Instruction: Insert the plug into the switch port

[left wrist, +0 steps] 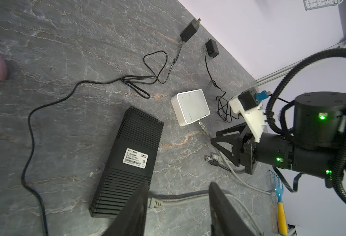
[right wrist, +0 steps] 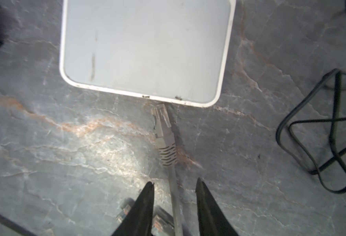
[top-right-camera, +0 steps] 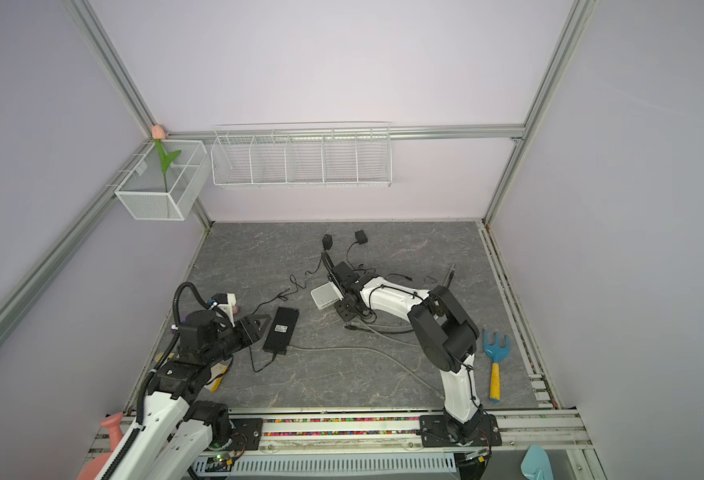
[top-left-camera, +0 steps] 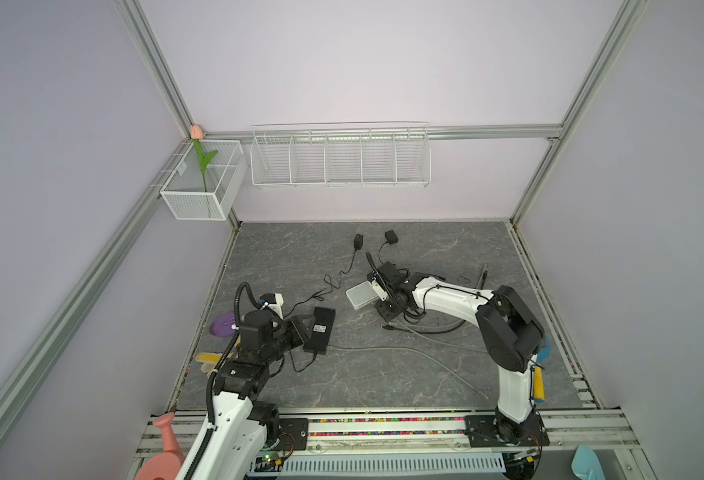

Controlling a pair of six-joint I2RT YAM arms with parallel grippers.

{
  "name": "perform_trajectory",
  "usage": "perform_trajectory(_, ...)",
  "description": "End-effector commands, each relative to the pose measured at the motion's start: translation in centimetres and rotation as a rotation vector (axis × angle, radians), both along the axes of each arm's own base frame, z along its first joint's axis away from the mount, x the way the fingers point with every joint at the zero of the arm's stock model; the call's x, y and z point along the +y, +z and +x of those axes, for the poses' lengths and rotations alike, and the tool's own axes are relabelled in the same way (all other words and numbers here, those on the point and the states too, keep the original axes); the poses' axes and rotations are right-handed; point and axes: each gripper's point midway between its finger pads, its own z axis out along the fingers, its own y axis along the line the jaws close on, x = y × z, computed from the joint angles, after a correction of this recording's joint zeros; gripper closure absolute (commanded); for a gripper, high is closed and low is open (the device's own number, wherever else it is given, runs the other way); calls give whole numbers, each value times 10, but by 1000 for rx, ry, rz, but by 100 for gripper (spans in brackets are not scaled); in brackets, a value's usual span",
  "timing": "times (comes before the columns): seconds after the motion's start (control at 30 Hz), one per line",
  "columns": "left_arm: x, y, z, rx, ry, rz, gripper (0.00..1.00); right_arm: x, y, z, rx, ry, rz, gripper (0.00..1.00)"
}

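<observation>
A black TP-Link switch [top-left-camera: 319,330] [left wrist: 131,155] lies label up at left centre. A white network box [top-left-camera: 360,296] [right wrist: 147,47] sits to its right. A grey plug [right wrist: 163,124] [left wrist: 203,128] lies flat, its tip just short of the white box's near side. My right gripper [right wrist: 175,181] [top-left-camera: 385,311] is open and straddles that plug's grey cable [right wrist: 174,196] without touching it. My left gripper [left wrist: 179,183] [top-left-camera: 304,323] is open beside the switch. A second grey plug [left wrist: 154,203] lies at the switch's end, close to one finger.
Two black power adapters [top-left-camera: 358,241] [top-left-camera: 391,237] with tangled thin leads [left wrist: 155,67] lie at the back. Loose dark plugs [left wrist: 212,159] rest under my right gripper. A blue and yellow rake [top-right-camera: 496,357] lies at right. A purple object [top-left-camera: 222,325] sits at left.
</observation>
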Motion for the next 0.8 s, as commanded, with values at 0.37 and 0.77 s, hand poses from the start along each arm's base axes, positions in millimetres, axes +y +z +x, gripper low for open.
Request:
perform_trajectory(0.37, -22, 26, -3, -60, -101, -123, 50, 9, 36, -12, -21, 80, 107, 94)
perform_trajectory(0.77, -73, 60, -9, -176, -275, -304, 44, 61, 128, -112, -56, 510, 505, 94)
